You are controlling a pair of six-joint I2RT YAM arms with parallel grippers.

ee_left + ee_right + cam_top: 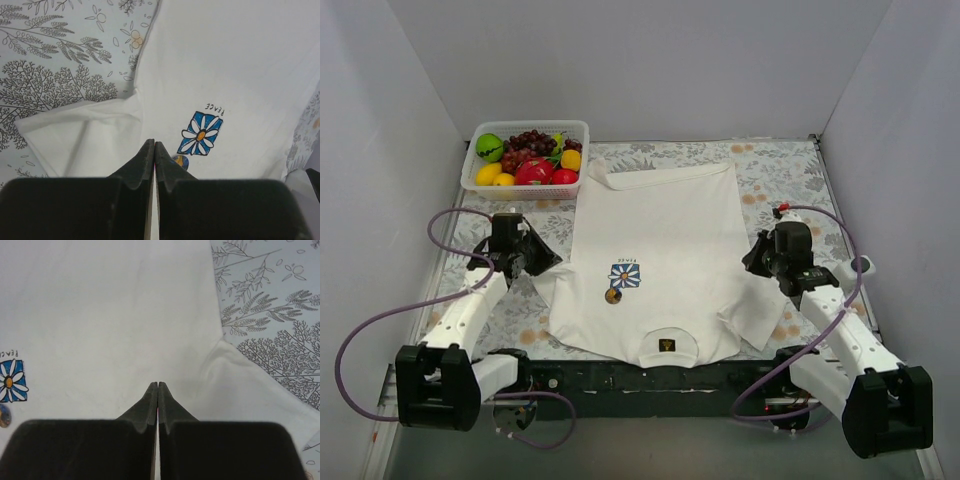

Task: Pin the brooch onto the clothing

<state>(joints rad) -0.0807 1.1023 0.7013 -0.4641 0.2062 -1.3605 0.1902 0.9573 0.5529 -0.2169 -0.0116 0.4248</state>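
The white T-shirt (pixel 660 250) lies flat on the table, collar towards the arms, with a blue-and-white daisy print (pixel 625 275) on the chest. The small round brooch (pixel 613 296) sits on the shirt just beside the daisy; it shows in the left wrist view (pixel 181 161) and at the left edge of the right wrist view (pixel 3 416). My left gripper (pixel 548 258) is shut and empty over the shirt's left sleeve (pixel 154 143). My right gripper (pixel 752 262) is shut and empty over the shirt's right side (pixel 158 384).
A white basket (pixel 478 184) of plastic fruit stands at the back left, next to the shirt's hem. A floral-print cloth (pixel 770 170) covers the table. White walls close in the left, back and right. A dark neck label (pixel 666 345) sits at the collar.
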